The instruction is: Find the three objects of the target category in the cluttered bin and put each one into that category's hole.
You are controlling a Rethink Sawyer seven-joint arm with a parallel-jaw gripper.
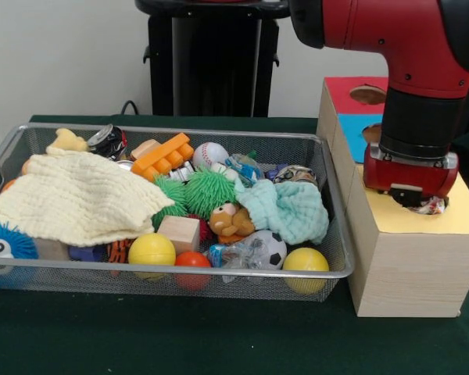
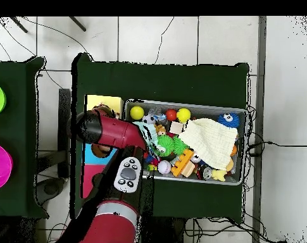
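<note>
The wire mesh bin (image 1: 180, 131) holds a heap of toys; in the overhead view (image 2: 181, 104) it lies right of the boxes. My gripper (image 1: 413, 199) is down on the yellow top (image 1: 461, 215) of the wooden box, right of the bin. A floral cloth piece (image 1: 433, 206) pokes out from under its right side, down in the yellow box's hole. The round hole is partly hidden beneath the gripper. In the overhead view the arm (image 2: 102, 128) covers the gripper and most of the boxes. No other floral piece shows clearly in the bin.
A pale-yellow waffle cloth (image 1: 78, 199) covers the bin's left half. A mint-green cloth (image 1: 285, 209) lies at the right. Balls, green spiky toys, a wooden block and an orange brick fill the rest. The blue-topped (image 1: 358, 125) and red-topped (image 1: 348, 90) boxes stand behind the yellow one.
</note>
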